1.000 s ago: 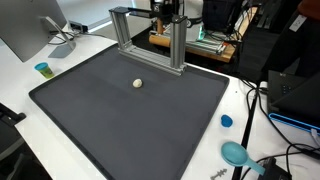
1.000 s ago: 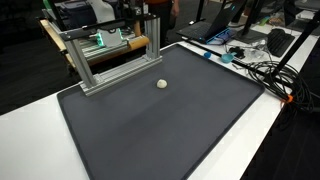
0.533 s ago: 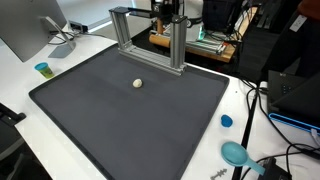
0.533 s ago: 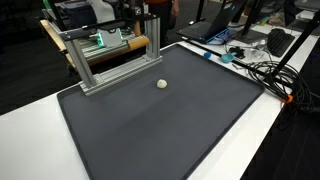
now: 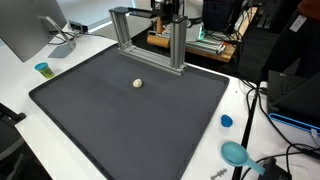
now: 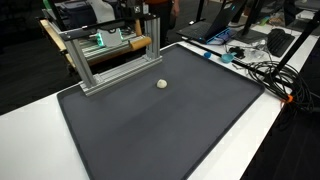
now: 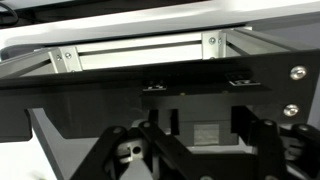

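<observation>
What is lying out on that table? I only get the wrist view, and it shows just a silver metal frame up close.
Observer: A small cream ball sits alone on a large dark grey mat.
Operator: Is the ball touching the frame?
Observer: No, it lies apart from the silver metal frame, which stands at the mat's far edge.
Operator: Is there anything beside the mat?
Observer: A small yellow-green cup with a blue top stands on the white table, off one corner.
</observation>
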Robot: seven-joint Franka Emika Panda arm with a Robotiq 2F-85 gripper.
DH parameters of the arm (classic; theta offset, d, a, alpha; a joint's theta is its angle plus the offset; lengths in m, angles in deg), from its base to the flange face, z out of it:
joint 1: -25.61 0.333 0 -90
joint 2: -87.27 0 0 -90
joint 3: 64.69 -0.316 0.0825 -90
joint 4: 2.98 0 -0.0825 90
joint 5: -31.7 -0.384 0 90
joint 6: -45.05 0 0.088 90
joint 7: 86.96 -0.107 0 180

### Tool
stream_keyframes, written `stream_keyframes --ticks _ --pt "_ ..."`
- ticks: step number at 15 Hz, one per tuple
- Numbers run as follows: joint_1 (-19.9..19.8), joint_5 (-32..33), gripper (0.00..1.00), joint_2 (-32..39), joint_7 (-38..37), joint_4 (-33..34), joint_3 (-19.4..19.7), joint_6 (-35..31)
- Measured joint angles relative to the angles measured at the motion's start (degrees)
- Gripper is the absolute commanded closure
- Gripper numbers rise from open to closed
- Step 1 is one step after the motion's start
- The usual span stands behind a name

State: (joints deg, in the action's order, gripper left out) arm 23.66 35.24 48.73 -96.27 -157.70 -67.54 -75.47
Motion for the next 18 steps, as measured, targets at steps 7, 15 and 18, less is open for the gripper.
stream_keyframes --ticks 7,15,18 --pt "0.2 -0.5 0.41 0.0 -2.3 0.4 -0.6 0.0" --pt "0.8 -1.9 0.66 0.0 0.1 2.0 0.2 3.1" --pt "0.8 -2.0 0.35 0.0 0.8 2.4 0.6 3.7"
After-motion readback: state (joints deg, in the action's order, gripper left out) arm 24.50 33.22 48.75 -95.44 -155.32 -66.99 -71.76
